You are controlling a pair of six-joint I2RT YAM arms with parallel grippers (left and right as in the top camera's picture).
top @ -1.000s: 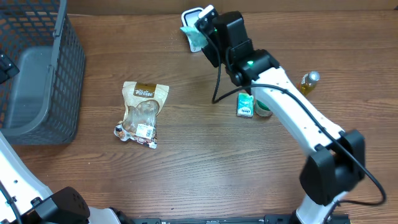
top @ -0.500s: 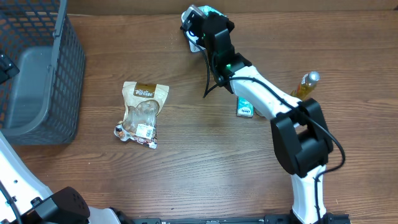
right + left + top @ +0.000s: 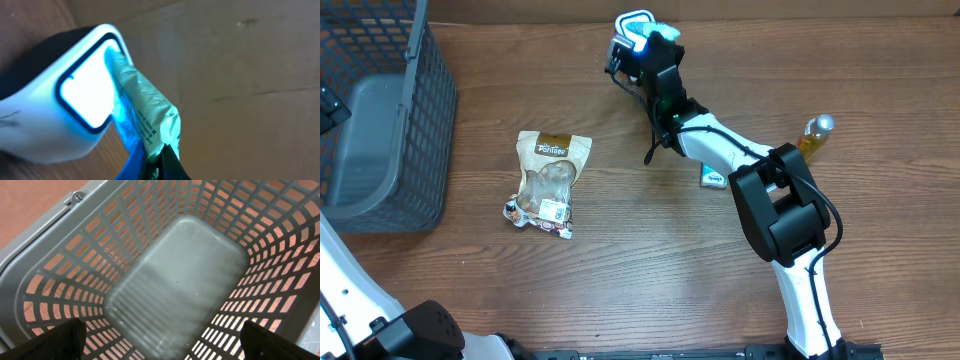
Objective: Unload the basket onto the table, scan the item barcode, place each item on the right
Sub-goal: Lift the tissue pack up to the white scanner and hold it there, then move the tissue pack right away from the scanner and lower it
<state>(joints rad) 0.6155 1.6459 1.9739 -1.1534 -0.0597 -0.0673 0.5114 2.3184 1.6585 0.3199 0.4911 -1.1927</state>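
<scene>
- My right gripper (image 3: 161,166) is clamped tight on the lower end of a thin green packet (image 3: 145,117). That packet is the item to be scanned.
- The packet is right at the barcode scanner (image 3: 55,125), lying along the right-hand edge of the scanner's lit window (image 3: 87,92).
- From my fingertips the packet's long axis runs up and away, slanting across that edge of the window. It looks edge-on to the glass rather than flat against it.
- I see small print on the packet's face, but I cannot tell whether the barcode faces the window.
- I judge that the coming move is a small wrist turn to lay the printed face square to the window.
- My right arm is the one at the scanner. My left gripper (image 3: 167,345) is spread wide and empty over the grey basket (image 3: 175,285), far from the scanner.
- The wooden table (image 3: 650,280) lies open on my side of the scanner. A snack pouch (image 3: 548,182), a small green box (image 3: 714,174) and a bottle (image 3: 814,133) are all well clear of the scanner.
</scene>
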